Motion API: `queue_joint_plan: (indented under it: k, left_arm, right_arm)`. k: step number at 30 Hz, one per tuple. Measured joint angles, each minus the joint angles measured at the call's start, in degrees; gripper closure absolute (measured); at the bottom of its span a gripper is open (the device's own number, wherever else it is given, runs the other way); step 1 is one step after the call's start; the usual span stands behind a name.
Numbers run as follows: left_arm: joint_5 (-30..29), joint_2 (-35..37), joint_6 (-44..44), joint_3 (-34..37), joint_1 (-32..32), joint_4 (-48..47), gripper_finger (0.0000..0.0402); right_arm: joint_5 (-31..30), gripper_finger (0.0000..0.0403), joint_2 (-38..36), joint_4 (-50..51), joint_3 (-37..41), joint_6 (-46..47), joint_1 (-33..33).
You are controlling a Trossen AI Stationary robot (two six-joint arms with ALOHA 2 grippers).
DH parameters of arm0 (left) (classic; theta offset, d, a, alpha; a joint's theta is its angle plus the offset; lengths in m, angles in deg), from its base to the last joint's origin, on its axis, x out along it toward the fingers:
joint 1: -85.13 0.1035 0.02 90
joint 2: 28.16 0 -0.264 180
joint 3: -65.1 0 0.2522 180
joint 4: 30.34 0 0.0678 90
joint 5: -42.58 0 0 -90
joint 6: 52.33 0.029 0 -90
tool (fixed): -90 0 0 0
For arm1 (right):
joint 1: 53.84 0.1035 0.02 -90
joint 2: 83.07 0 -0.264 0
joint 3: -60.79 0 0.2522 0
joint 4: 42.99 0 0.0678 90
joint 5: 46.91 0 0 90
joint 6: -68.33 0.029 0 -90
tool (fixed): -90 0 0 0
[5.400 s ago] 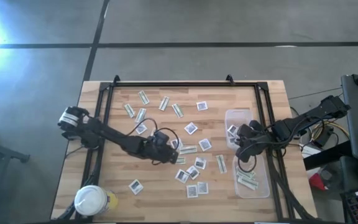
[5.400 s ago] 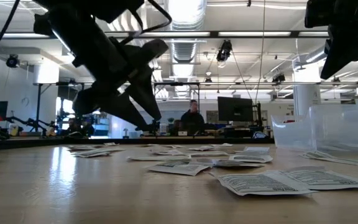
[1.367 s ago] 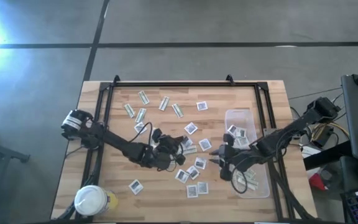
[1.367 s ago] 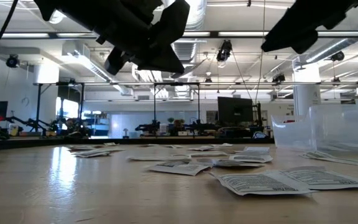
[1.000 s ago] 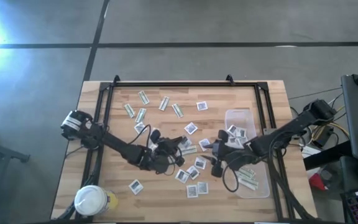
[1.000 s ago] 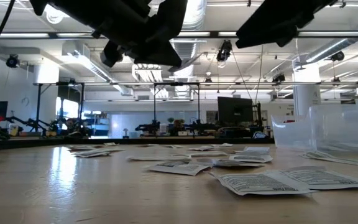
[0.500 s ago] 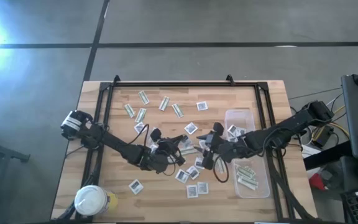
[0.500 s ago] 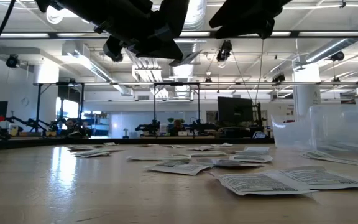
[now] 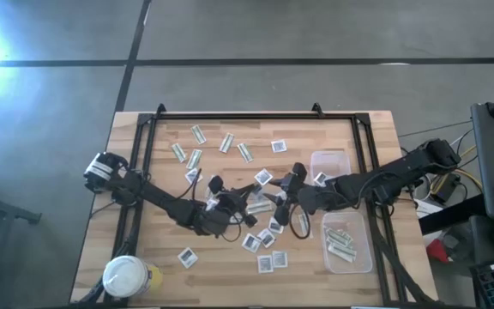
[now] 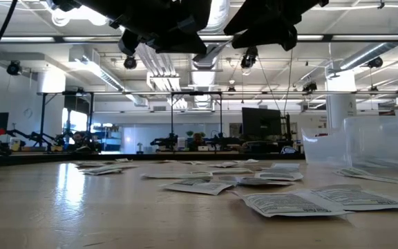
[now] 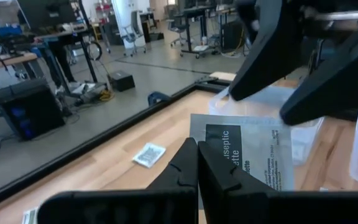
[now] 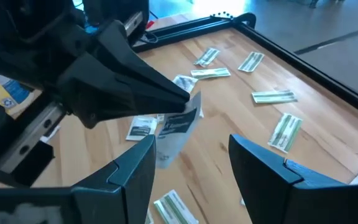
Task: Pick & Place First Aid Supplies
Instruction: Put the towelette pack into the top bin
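Wooden table (image 9: 144, 257), mid-frame: handover of packet (image 11: 247, 152)
R gripper (image 12: 191, 152), jaws wide, had swung from tub (image 9: 347, 247) to L gripper (image 11: 197, 163), clamped on packet; transfer looked imminent

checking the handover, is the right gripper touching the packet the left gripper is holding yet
Apart. The right wrist view shows the right gripper open, with the white packet pinched in the left gripper ahead of its fingers, bare wood visible between them.

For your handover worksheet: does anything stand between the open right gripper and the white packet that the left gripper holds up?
Nothing visible does. The right gripper faces the packet pinched in the left gripper across open air.
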Motion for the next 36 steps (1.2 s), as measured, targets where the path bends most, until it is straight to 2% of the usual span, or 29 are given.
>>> queue_joint_plan:
  k: [12,17,29,34,36]
  left_arm:
    - [0.0,0.0,5.6,0.0,0.4,6.0,0.0401]
    - [0.0,0.0,6.7,0.0,1.5,6.4,0.0401]
    - [1.9,0.0,6.7,0.0,1.9,7.6,0.0401]
    - [2.0,0.0,6.7,0.0,2.0,7.5,0.0401]
    - [2.3,0.0,6.7,0.0,2.0,7.5,0.0401]
  right_arm:
    - [0.3,0.0214,0.0,-2.4,0.1,-0.2,-0.3]
    - [3.1,0.0254,0.0,-2.7,0.2,-0.3,-0.6]
    - [3.2,0.0341,0.0,-2.7,0.6,-0.2,-2.8]
    - [5.4,0.0387,0.0,-2.6,0.6,-2.2,-2.8]
    - [5.7,0.0392,0.0,-2.6,0.7,-2.6,-2.8]
